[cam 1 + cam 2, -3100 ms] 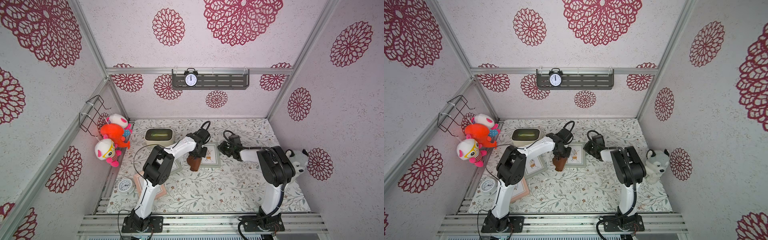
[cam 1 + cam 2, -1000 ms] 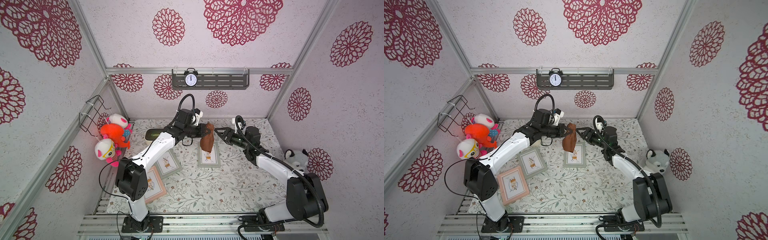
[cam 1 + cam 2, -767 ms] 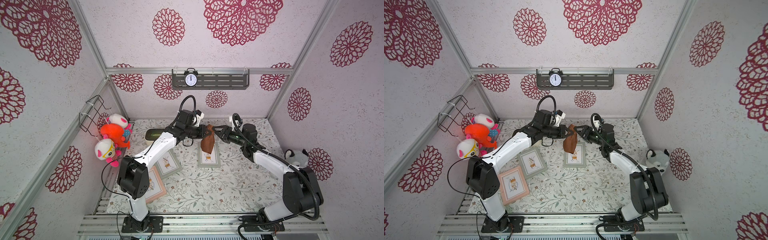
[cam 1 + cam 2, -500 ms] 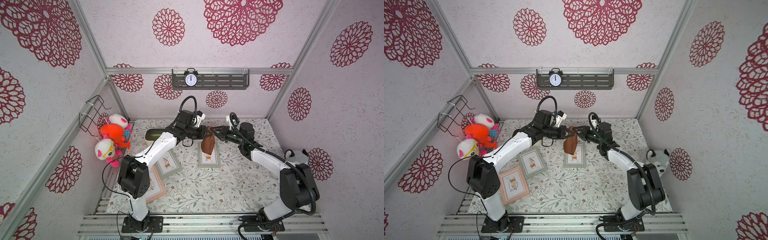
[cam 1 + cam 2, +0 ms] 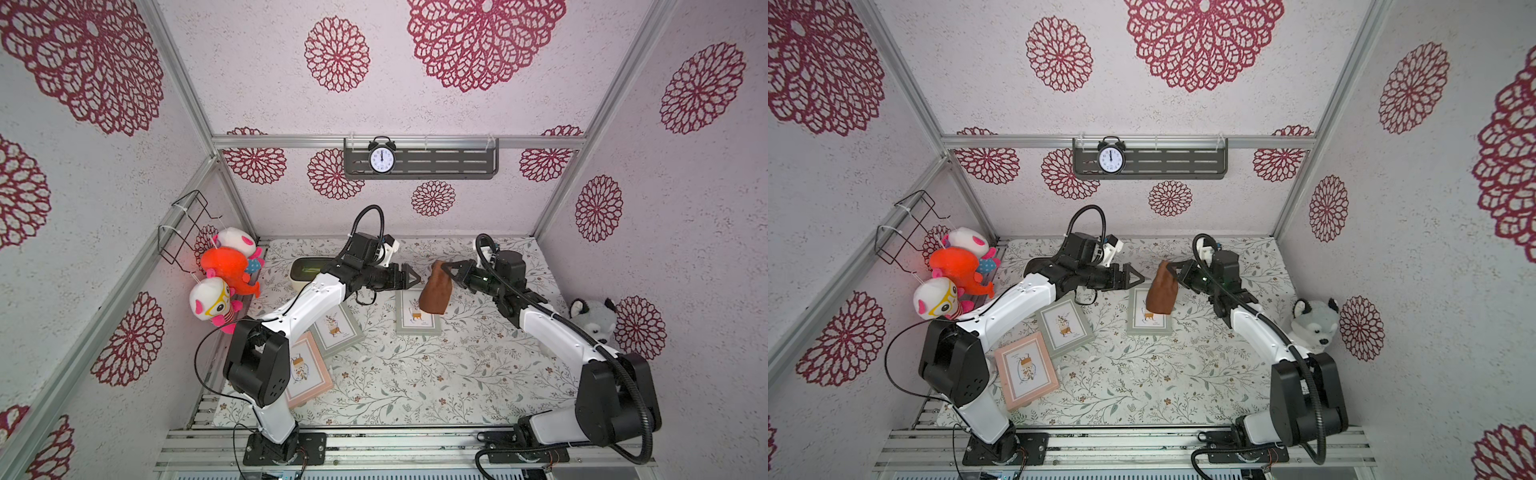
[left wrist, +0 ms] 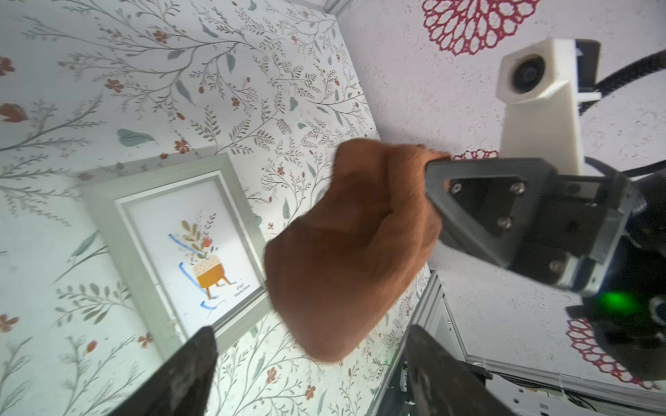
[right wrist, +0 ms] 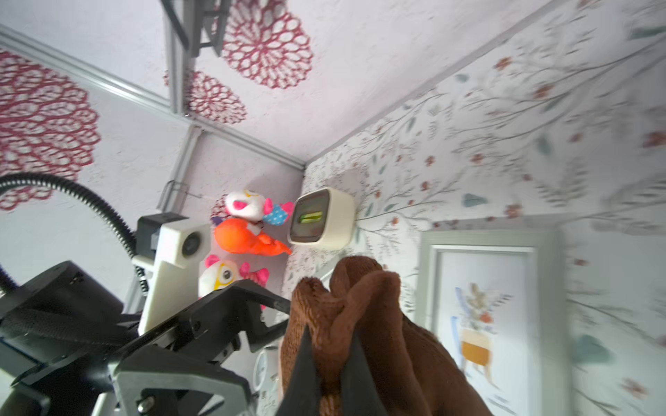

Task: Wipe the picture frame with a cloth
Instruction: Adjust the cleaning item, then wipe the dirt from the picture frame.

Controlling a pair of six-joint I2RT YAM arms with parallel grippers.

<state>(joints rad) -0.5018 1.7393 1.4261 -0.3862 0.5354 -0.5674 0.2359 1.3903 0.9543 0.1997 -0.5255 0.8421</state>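
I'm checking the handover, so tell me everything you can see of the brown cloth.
The cloth is a plain brown rag of soft, fuzzy fabric, bunched into a hanging bundle with folds at its top. The right gripper is shut on that gathered top edge; the rest droops freely over the grey picture frame lying on the table. The open left gripper stands beside it, not touching.

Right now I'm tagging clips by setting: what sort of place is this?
Probably a staged home-like robot test booth, not a real room: wallpapered panels in an aluminium frame, robot arms bolted to a rail, and props like an alarm clock and plush toys.
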